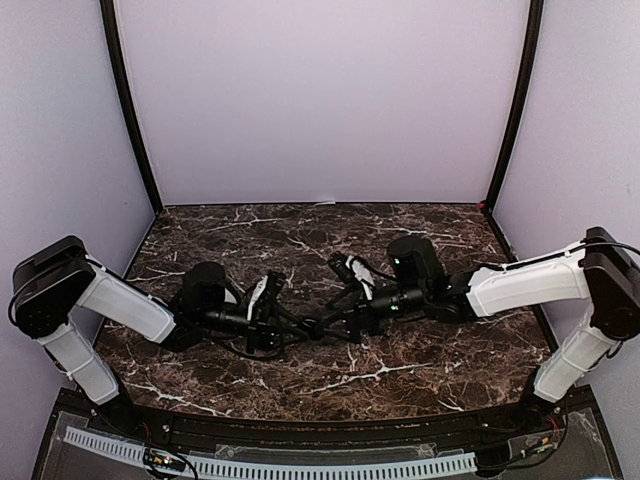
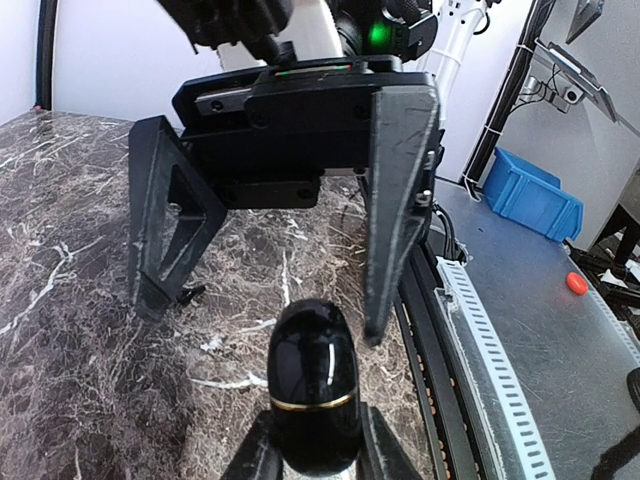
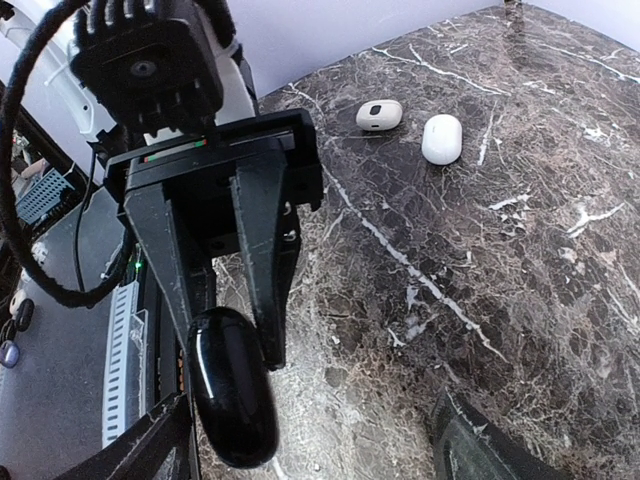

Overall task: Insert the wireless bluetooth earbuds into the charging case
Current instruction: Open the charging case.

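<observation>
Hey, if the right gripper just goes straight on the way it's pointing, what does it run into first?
Probably the black case, held by the left gripper just ahead of the right gripper, whose jaws stand open. Depth is unclear, and the case sits off toward one finger.

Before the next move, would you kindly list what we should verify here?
1. Hold of left gripper on black case: ok, shut on it.
2. Opening of right gripper: ok, jaws wide, holding nothing.
3. Lid of the case open: not ok, looks closed at the gold band.
4. An earbud in hand: not ok, neither gripper holds one.
5. Where the earbuds are: cannot tell; a white pebble and a smaller white thing lie on the table, too small to identify.
</observation>
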Robot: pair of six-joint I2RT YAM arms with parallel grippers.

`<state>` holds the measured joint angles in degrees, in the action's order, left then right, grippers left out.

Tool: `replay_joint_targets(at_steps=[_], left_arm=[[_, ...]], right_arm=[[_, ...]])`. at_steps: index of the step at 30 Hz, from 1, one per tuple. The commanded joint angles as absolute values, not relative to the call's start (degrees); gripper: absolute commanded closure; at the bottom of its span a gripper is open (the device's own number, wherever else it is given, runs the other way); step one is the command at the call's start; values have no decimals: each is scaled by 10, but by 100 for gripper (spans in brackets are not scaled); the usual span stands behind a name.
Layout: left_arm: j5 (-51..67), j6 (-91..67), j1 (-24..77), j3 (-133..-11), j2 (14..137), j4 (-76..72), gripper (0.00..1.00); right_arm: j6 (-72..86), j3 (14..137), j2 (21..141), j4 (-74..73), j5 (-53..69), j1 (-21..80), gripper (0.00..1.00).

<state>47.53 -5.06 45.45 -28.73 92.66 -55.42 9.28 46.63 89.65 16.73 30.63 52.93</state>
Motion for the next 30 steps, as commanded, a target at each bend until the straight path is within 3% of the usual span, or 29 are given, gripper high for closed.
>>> replay_joint_targets(at_steps=[1,15,21,30], left_arm=[[486,-36,461,-289,911,-546,90],[488,-27,469,-293,907,-532,90],[489,-29,468,-298,911,-527,90],[487,-26,468,-295,912,-533,90]], right_arm=[[100,475,904,197,296,515,18],[125,467,901,178,222,486,18],[113,437,875,232,315,484,17],[110,432,864,222,307,483,18]])
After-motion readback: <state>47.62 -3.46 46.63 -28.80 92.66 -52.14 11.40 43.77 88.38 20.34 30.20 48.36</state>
